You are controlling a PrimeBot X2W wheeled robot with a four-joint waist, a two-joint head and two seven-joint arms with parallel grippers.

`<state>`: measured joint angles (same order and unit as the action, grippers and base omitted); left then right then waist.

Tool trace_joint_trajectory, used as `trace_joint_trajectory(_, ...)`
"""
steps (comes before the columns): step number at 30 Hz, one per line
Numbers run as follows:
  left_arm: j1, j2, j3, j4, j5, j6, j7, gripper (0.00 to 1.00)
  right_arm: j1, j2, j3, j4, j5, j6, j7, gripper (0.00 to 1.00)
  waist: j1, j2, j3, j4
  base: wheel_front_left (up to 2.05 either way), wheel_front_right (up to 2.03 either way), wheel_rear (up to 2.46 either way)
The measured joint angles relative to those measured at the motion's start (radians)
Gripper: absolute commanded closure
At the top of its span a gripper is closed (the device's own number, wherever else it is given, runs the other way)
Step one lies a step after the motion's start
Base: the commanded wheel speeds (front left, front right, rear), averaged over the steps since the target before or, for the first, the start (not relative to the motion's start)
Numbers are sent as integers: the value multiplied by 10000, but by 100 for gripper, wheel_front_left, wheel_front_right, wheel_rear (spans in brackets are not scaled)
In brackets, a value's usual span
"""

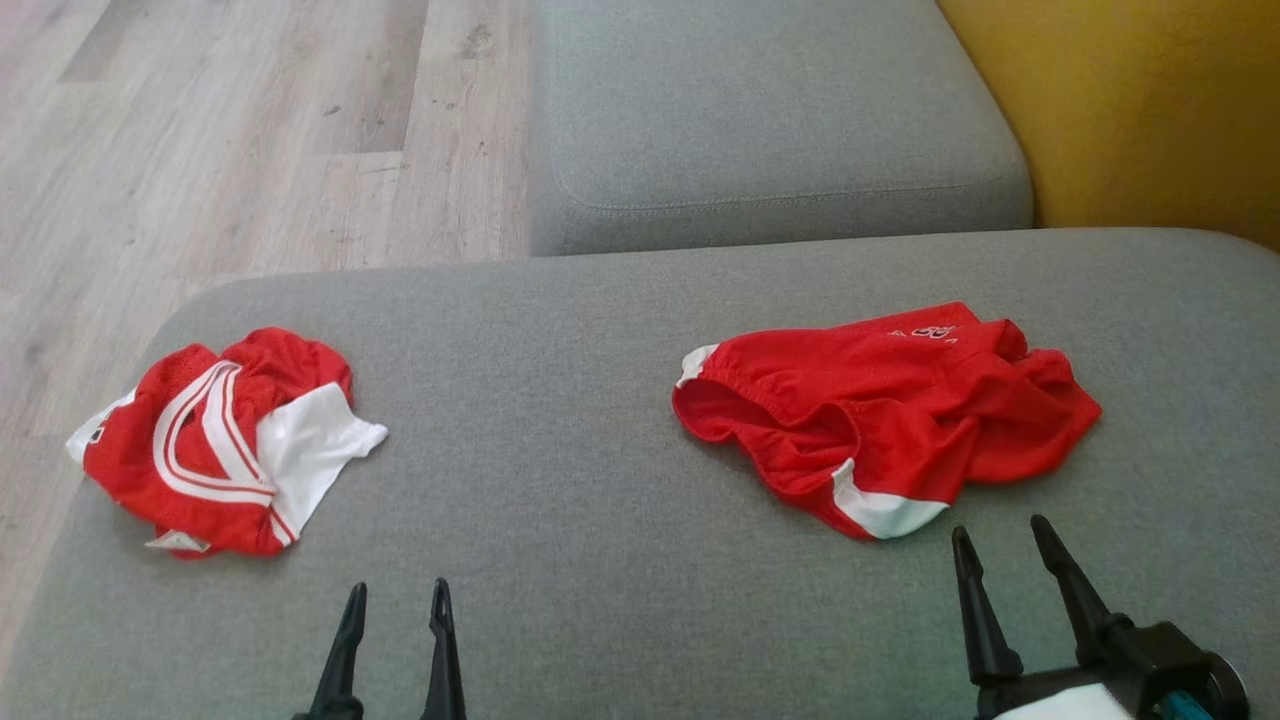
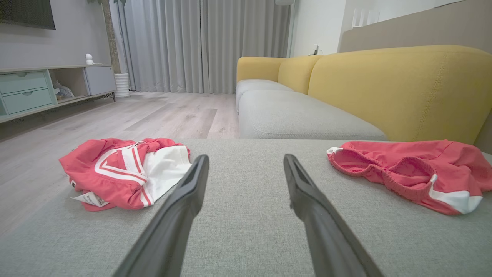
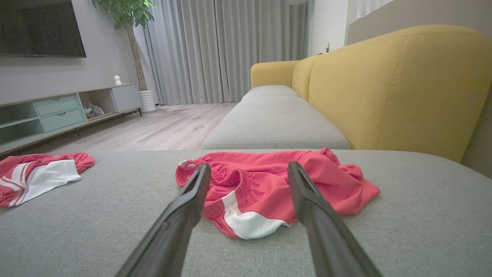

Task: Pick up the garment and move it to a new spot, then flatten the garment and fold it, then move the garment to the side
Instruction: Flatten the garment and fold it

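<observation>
Red shorts [image 1: 890, 410]: crumpled, right of centre in the head view, lying on the grey seat cushion [image 1: 560, 450] with the elastic waistband facing left.
Red-and-white jersey [image 1: 215, 440]: bunched near the cushion's left edge, well apart from the shorts.
Left gripper [image 1: 399, 590]: bottom edge, left of centre; fingers spread wide and empty, with bare cushion ahead.
Right gripper [image 1: 1000, 530]: lower right; fingers spread wide and empty, tips near the shorts' white-trimmed hem.
Surroundings: second grey cushion [image 1: 760, 120] at top centre, yellow backrest [image 1: 1150, 100] at upper right, wood floor [image 1: 200, 150] at upper left.
</observation>
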<state>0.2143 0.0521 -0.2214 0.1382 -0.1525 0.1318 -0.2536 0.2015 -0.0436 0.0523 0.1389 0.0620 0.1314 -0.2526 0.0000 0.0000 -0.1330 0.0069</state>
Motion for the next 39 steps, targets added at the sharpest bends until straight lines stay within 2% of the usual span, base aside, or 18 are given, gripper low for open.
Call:
trace_joint_trajectory(15, 2, 0, 15, 117, 0, -12, 0, 0, -1, 0, -4, 29, -107, 0, 0, 0, 0, 0, 22, 27, 0, 0, 0)
trace_joint_trajectory(23, -105, 0, -148, 339, 213, -299, 0, 0, -41, 0, 69, 27, -207, 0, 2, 0, 0, 0, 243, -550, 0, 0, 0)
trace_joint_trajectory(31, -2363, 0, -1921, 1682, 182, -748, 0, 0, -281, 0, 100, 31, -387, 0, 2, 0, 1, 0, 801, -1676, 0, 0, 0)
trace_joint_trajectory(35, -3805, -19, -3012, 2683, -247, -1007, 0, 0, -523, -2, 163, 48, -387, 0, 2, 0, 1, 0, 1160, -2284, 0, 0, 0)
trace_joint_trajectory(39, -4985, -42, -3879, 3942, -610, -1053, 0, 0, -735, -2, 412, 96, -466, 0, 2, 0, 2, 0, 1518, -2914, 0, 0, 0)
